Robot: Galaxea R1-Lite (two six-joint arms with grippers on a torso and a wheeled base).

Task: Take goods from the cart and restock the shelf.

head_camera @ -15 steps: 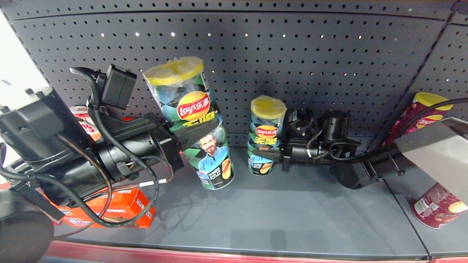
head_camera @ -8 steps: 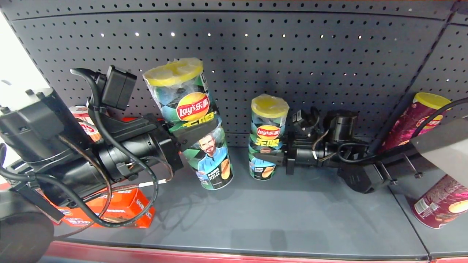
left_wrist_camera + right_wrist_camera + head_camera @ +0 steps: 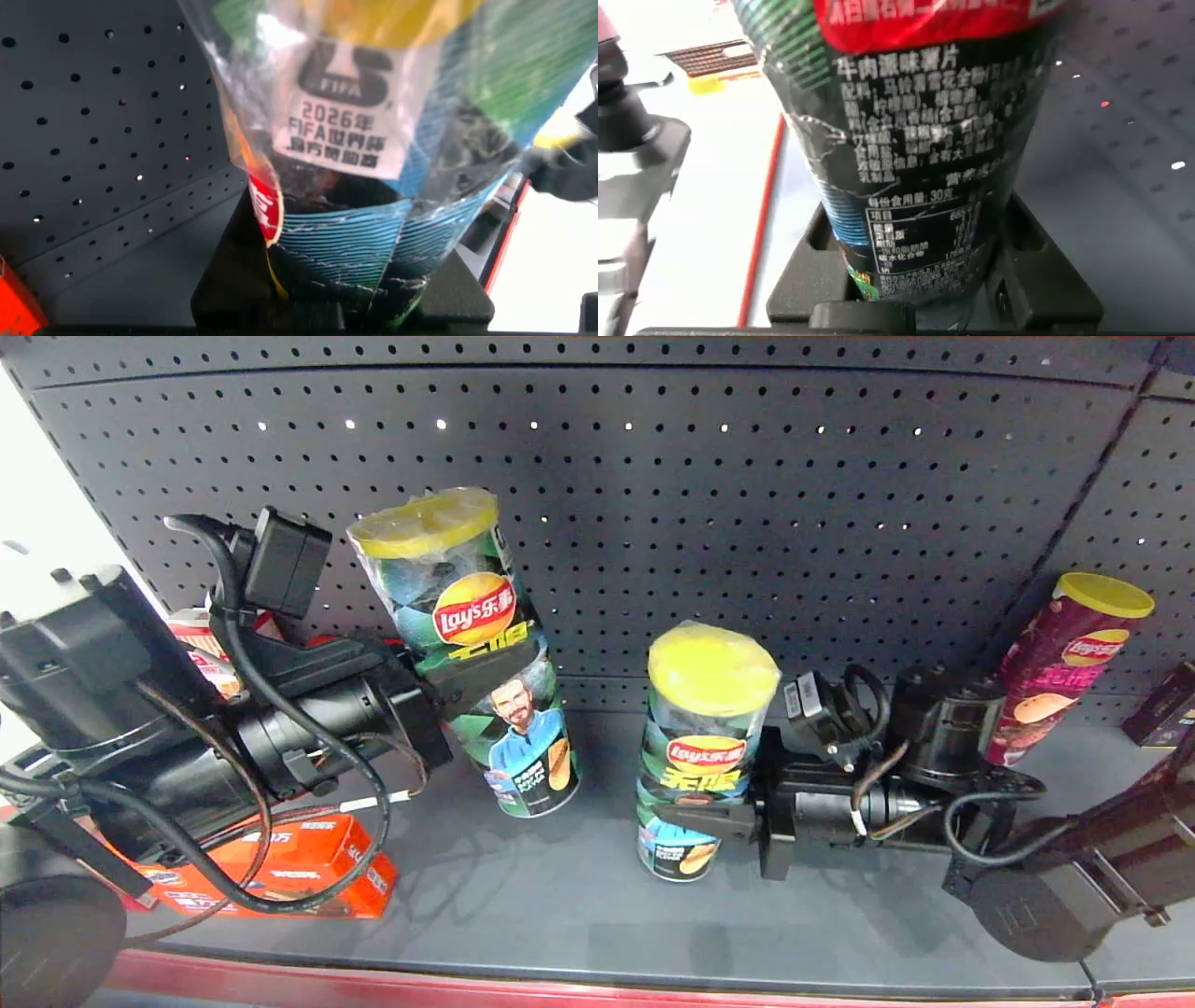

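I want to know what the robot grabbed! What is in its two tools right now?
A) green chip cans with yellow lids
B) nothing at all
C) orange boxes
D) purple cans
A: the left tool is clamped on the left green can and the right tool on the right green can, both with yellow lids. The orange box and the purple can are free of both tools.
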